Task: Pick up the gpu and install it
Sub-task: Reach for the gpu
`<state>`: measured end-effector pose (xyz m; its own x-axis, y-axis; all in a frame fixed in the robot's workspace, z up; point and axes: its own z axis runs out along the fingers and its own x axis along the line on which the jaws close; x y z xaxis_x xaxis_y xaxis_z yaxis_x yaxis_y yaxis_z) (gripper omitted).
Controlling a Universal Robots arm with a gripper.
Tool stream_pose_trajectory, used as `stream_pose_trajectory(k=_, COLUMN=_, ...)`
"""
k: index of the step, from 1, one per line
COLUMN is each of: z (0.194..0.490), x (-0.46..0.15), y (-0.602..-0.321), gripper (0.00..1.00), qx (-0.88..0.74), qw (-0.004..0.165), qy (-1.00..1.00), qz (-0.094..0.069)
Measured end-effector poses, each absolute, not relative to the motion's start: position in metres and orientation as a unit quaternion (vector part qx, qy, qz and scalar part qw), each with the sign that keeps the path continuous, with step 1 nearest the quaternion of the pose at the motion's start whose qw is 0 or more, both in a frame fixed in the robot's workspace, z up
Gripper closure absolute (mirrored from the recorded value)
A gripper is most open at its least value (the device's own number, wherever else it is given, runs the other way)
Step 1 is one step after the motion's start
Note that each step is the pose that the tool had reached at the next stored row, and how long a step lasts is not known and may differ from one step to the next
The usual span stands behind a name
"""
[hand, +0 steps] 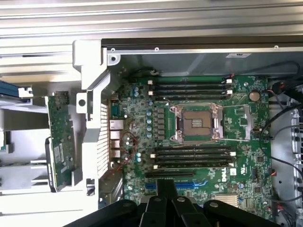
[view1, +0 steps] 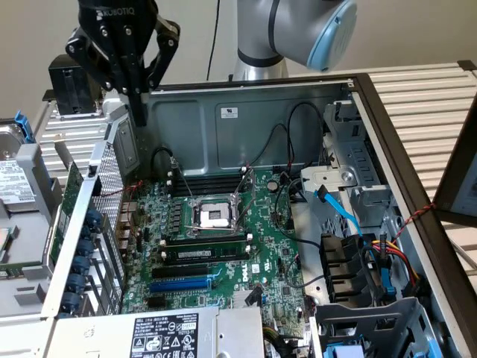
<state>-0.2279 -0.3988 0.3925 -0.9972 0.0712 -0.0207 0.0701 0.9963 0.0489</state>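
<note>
The gpu [hand: 59, 135] is a small green card standing on edge just outside the computer case, against its perforated rear panel [hand: 97, 142]; a black part shows on its outer side. In the exterior view the gpu [view1: 71, 195] is a thin green strip at the left of the case. My gripper [view1: 139, 112] hangs above the case's rear corner, higher than the card and apart from it. Its black fingers [hand: 165, 191] are pressed together with nothing between them. The large green motherboard [view1: 223, 239] lies inside the case with blue and black card slots [view1: 182, 283].
The open case has a drive cage [view1: 358, 186] and bundled cables [view1: 373, 261] on the exterior view's right, and a power supply [view1: 164, 332] at the front. A silver drive [view1: 19, 201] lies left of the case. Slatted table surface [hand: 142, 23] surrounds it.
</note>
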Motion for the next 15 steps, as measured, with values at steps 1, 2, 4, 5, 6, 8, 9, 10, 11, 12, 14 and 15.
stream_pose_trajectory(k=1, z=0.392, x=-0.232, y=-0.399, gripper=0.89, qx=0.035, qw=0.011, qy=0.999, qz=0.024)
stream_pose_trajectory(k=2, z=0.392, x=-0.237, y=-0.399, gripper=0.89, qx=0.035, qw=0.011, qy=0.999, qz=0.024)
stream_pose_trajectory(k=4, z=0.392, x=-0.246, y=-0.399, gripper=0.89, qx=0.035, qw=0.011, qy=0.999, qz=0.024)
stream_pose_trajectory(k=5, z=0.392, x=-0.250, y=-0.399, gripper=0.89, qx=0.035, qw=0.011, qy=0.999, qz=0.024)
stream_pose_trajectory(k=6, z=0.392, x=-0.255, y=-0.399, gripper=0.89, qx=0.035, qw=0.011, qy=0.999, qz=0.024)
stream_pose_trajectory(k=8, z=0.392, x=-0.264, y=-0.399, gripper=0.89, qx=0.035, qw=0.011, qy=0.999, qz=0.024)
stream_pose_trajectory(k=9, z=0.392, x=-0.269, y=-0.399, gripper=0.89, qx=0.035, qw=0.011, qy=0.999, qz=0.024)
stream_pose_trajectory(k=10, z=0.391, x=-0.273, y=-0.399, gripper=0.89, qx=0.035, qw=0.012, qy=0.999, qz=0.024)
stream_pose_trajectory(k=11, z=0.391, x=-0.278, y=-0.399, gripper=0.89, qx=0.035, qw=0.012, qy=0.999, qz=0.024)
stream_pose_trajectory(k=12, z=0.390, x=-0.282, y=-0.399, gripper=0.89, qx=0.035, qw=0.012, qy=0.999, qz=0.025)
stream_pose_trajectory(k=14, z=0.388, x=-0.291, y=-0.399, gripper=0.89, qx=0.035, qw=0.012, qy=0.999, qz=0.027)
stream_pose_trajectory(k=15, z=0.388, x=-0.296, y=-0.398, gripper=0.89, qx=0.035, qw=0.012, qy=0.999, qz=0.029)
